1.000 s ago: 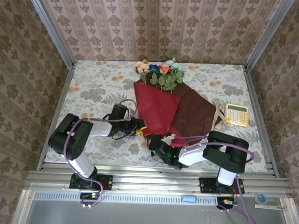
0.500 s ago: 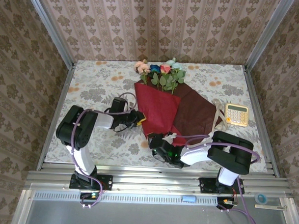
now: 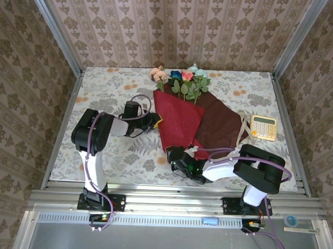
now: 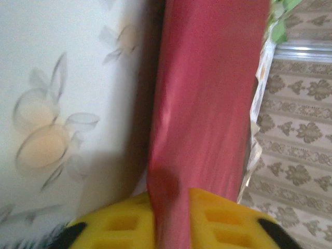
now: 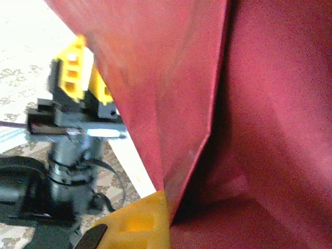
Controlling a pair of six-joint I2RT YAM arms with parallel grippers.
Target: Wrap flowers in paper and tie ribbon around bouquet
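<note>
At the paper (image 3: 180, 117), left end effector (image 3: 156, 122) slides partly open along its side, right end effector (image 3: 177, 156) grips its tip.

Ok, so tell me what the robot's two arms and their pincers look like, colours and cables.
The left arm and right arm are chunky black joint housings joined by white link sections, each trailed by a looping purple cable. The left pincer and right pincer have black bodies and bright yellow fingers moulded with rectangular recesses.
</note>
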